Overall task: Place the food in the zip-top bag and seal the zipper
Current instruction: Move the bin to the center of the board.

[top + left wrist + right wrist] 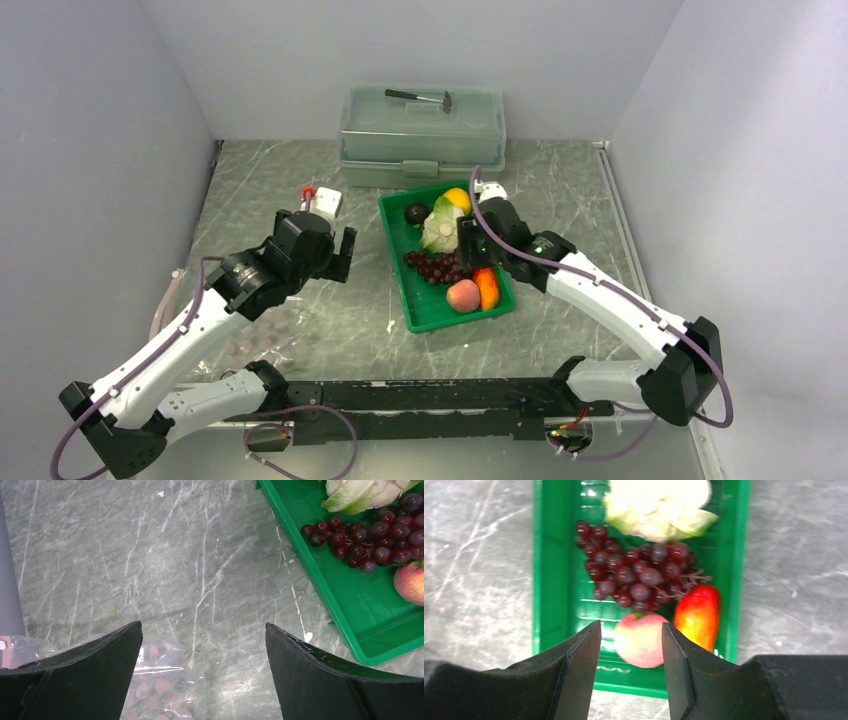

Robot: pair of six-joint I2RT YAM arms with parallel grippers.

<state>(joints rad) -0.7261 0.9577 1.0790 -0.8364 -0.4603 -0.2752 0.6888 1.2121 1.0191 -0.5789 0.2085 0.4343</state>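
Sitting mid-table (300,180), the green tray (430,310) keeps all the food w/in the right arm's reach. The clear bag (165,677) lies flat near-left under the left arm, prob. so that side can hold it open. Grapes (634,572) and peach (639,642) aren't bagged yet. Left gripper (202,630): spread wide, empty, above the bag's far edge. Right gripper (630,630): approx. half spread, empty, over the peach, likely the 1st pick.

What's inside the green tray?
Grapes, a peach, a red-orange fruit, a cauliflower, a dark round fruit and a yellow fruit. The right gripper covers part of the tray.
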